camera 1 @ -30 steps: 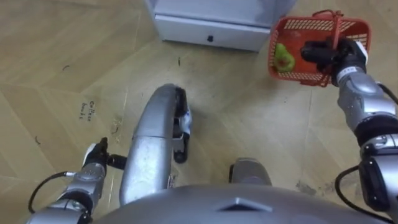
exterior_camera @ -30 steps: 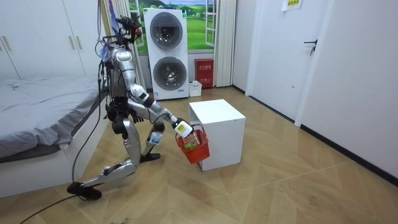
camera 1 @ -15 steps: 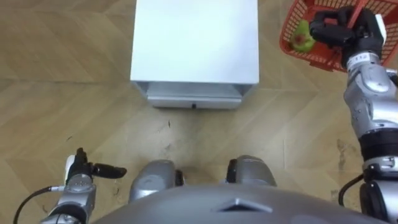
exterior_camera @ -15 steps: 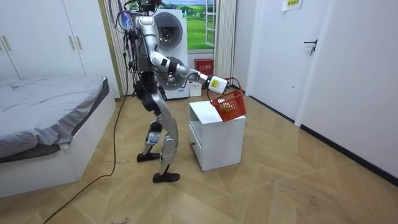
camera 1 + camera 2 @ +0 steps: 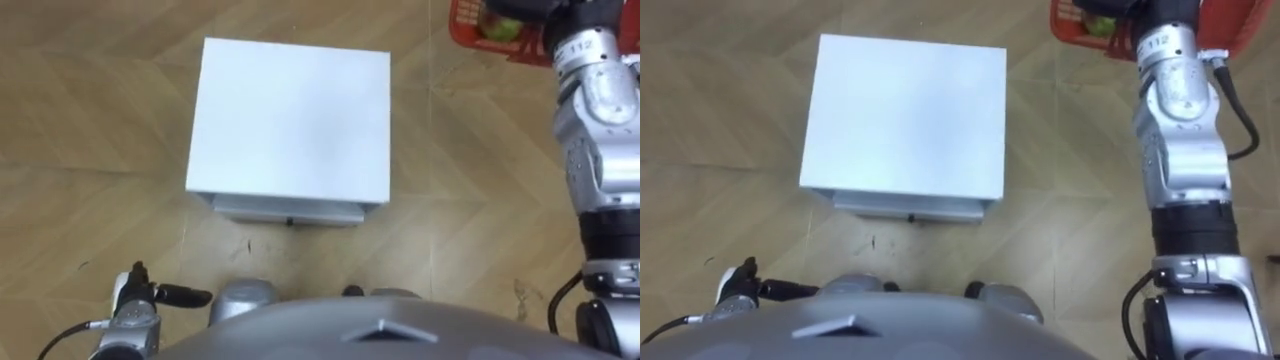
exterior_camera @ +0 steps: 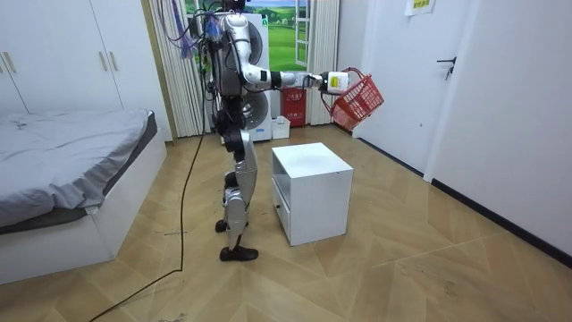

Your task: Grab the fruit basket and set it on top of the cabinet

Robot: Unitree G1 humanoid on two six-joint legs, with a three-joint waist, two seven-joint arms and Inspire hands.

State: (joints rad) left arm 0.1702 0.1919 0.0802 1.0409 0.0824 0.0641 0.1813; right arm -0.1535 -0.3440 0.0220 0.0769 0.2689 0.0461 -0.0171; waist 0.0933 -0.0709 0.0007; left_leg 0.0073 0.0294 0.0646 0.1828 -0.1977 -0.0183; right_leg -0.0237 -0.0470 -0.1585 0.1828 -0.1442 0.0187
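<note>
At the room view's left lay a bed [image 6: 63, 152] under a rumpled grey cover. To its right the robot stood upright on a floor [image 5: 80, 120] of herringbone wooden planks. Low at the near left of the eye views, the left hand [image 5: 135, 295] hung by the robot's body, its dark fingers stretched straight and holding nothing. Just ahead of the robot stood a boxy white cabinet [image 5: 290, 115] with a flat, smooth top and a shallow drawer front [image 5: 290, 210] on its near side. At the far right the right arm reached out about level. The right hand [image 6: 332, 82] was clamped on the fruit basket [image 6: 360, 95], a red plastic lattice basket with a thin hoop handle. It hung tilted in the air, beyond the cabinet's far right corner and well above its top. A rounded green fruit [image 5: 503, 28] lay inside.
</note>
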